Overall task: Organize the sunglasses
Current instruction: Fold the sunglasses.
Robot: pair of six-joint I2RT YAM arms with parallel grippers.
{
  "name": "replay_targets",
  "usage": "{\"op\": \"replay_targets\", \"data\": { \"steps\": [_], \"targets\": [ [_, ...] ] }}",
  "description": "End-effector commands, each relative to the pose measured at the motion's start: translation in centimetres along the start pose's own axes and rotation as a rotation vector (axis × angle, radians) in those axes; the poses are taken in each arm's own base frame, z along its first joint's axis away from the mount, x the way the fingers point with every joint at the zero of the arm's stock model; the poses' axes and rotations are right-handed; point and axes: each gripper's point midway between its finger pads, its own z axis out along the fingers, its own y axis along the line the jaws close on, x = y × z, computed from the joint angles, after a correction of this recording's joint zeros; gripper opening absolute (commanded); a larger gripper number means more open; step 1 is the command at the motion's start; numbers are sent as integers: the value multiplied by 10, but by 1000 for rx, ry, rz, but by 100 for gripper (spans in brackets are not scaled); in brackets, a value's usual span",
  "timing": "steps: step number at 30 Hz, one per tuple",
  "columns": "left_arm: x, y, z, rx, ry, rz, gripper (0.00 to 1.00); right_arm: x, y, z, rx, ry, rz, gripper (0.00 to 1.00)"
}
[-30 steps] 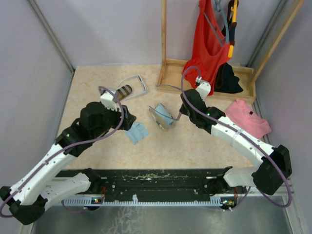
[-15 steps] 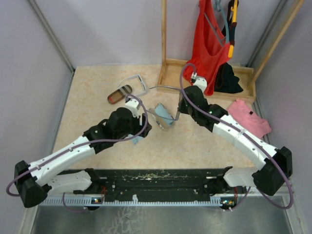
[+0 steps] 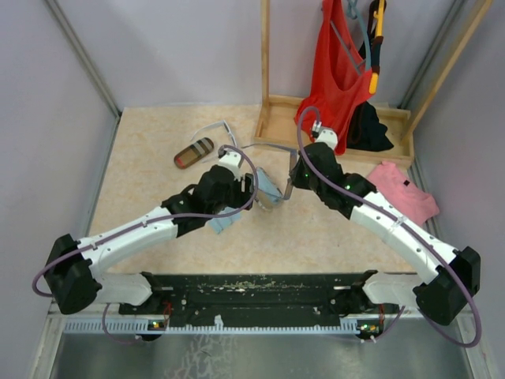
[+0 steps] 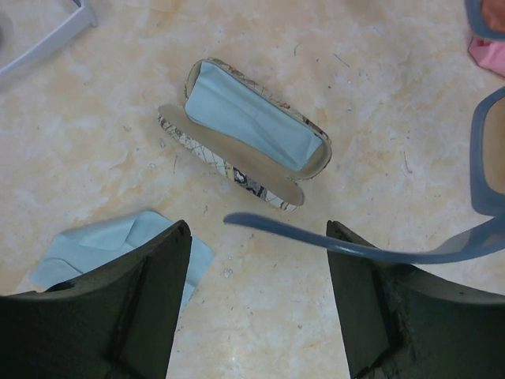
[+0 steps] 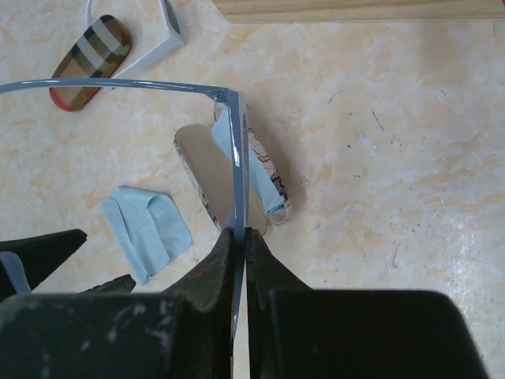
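Sunglasses (image 5: 239, 158) with a thin blue-grey frame are held above the table (image 5: 379, 197), pinched at the frame by the closed right gripper (image 5: 239, 237). They hang just over an open patterned case (image 4: 237, 162) in which a blue cloth (image 4: 245, 118) is laid. Both temple arms are unfolded and one is seen running between the jaws of the left gripper (image 4: 256, 241), which are spread wide and closed on nothing. A second, white pair (image 5: 172, 24) is left on the table beside a striped case (image 5: 91, 59). A loose cloth (image 4: 118, 245) lies near the open case. The held pair is judged light, thin and springy, easily bent at the hinges and easily scratched on the lenses. Each unfolded arm is best taken near its free end and folded gently, and the lenses are to be avoided.
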Motion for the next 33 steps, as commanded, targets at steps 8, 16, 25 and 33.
{"op": "replay_targets", "data": {
  "steps": [8, 16, 25, 33],
  "targets": [
    [-58, -30, 13, 62, -127, 1, 75, 15, 7, 4, -71, 35, -8, 0],
    [-52, -49, 30, 99, -95, 4, 75, 19, 14, 4, -113, 49, 6, 0],
    [-46, -68, 39, 110, -74, 20, 75, 25, 19, 4, -149, 69, 13, 0],
    [-41, -77, 47, 93, -46, 44, 75, 31, 21, 7, -161, 84, 8, 0]
  ]
}}
